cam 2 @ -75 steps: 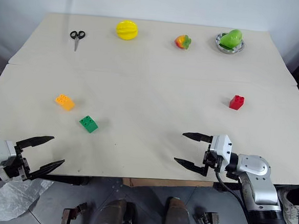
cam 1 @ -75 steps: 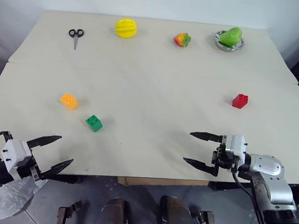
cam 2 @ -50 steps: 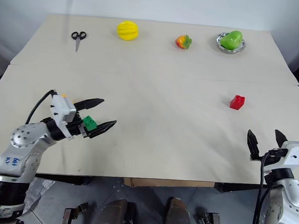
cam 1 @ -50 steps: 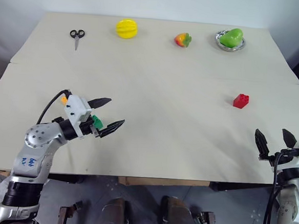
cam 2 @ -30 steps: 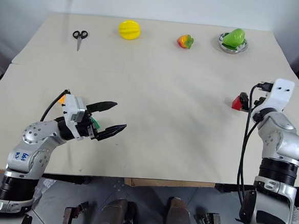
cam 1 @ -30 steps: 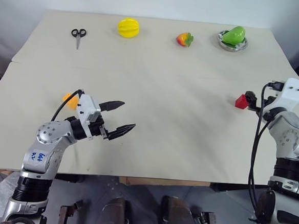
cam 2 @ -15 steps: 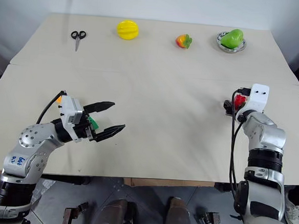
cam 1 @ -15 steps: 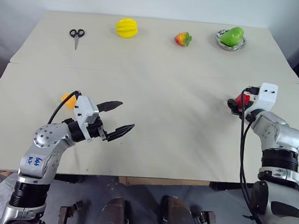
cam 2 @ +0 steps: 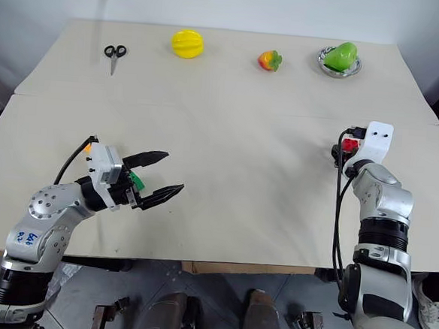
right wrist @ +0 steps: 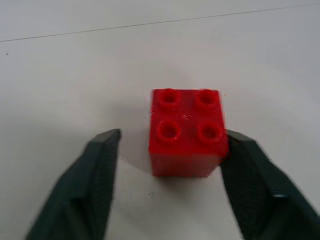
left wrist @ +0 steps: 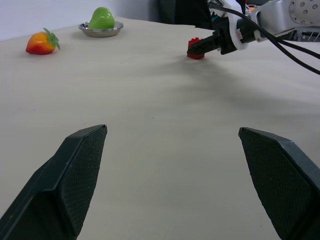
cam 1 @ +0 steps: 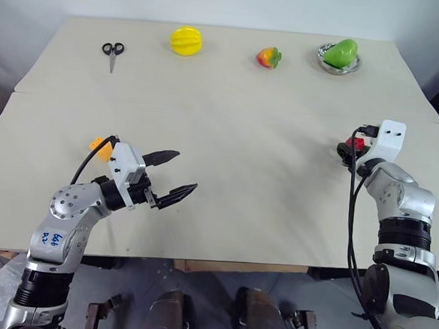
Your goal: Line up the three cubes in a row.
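- The red cube point(right wrist: 187, 131) is being taken near the desk's point(cam 1: 231, 112) right edge — the right end effector point(right wrist: 170, 170) is set around it, one finger touching its side, the other with a gap left, so the grip is judged not yet complete and the cube is not yet grasped.
- The left end effector point(cam 1: 175, 175) is held released, fingers wide, over the desk toward the front left; nothing is held between them.
- The green cube point(cam 2: 136, 180) is partly hidden behind that end effector, and the orange cube point(cam 1: 99, 145) is seen just past the left wrist, nearer the left edge.
- Next, it is judged, the squeeze must be finished squarely on the red cube's flat sides, then the cube carried across toward the other two — a long crossing.
- Along the far edge the scissors point(cam 1: 111, 51), yellow fruit point(cam 1: 186, 40), strawberry point(cam 1: 268, 57) and green fruit in its dish point(cam 1: 340, 55) are well clear.
- The open middle is unobstructed; only the hovering left arm is crowding the green cube.
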